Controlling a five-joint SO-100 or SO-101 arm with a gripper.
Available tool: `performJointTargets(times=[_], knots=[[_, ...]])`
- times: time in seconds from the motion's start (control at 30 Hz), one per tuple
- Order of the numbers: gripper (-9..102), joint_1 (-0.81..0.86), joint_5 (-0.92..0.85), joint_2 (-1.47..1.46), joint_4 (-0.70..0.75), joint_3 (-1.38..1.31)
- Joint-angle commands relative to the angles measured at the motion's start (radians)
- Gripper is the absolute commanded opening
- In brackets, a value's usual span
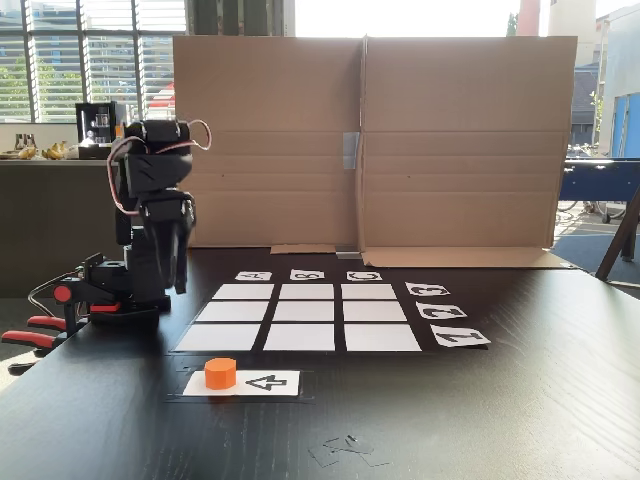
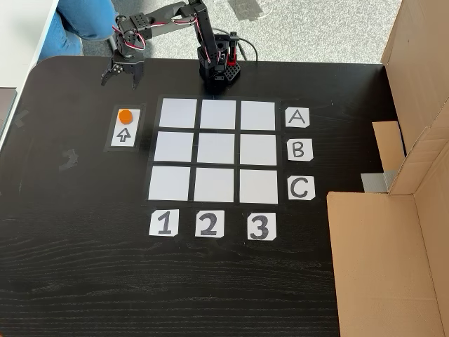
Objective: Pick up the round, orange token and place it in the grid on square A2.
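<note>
Gripper fingers spread, empty; drop straight over small bright-orange cylinder token on white arrow card, clamp low.

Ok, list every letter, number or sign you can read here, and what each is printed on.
"A" on a white card beside the grid's top row in the fixed view from above.
"B" on the card below it.
"C" on the card by the bottom row.
"1" on a card under the grid.
"2" on the next card.
"3" on the last card.
An outlined arrow, no text, on the card holding the token.
</note>
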Motion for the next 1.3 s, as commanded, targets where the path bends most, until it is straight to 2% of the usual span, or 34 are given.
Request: performJointTargets(times=[0.0, 0.67, 1.27], knots=[[38, -0.035, 0.023, -0.044, 0.006, -0.057], [38, -0.101, 0.086, -0.399, 0.008, -0.304], [39, -0.081, 0.123, -0.529, 0.008, -0.407]])
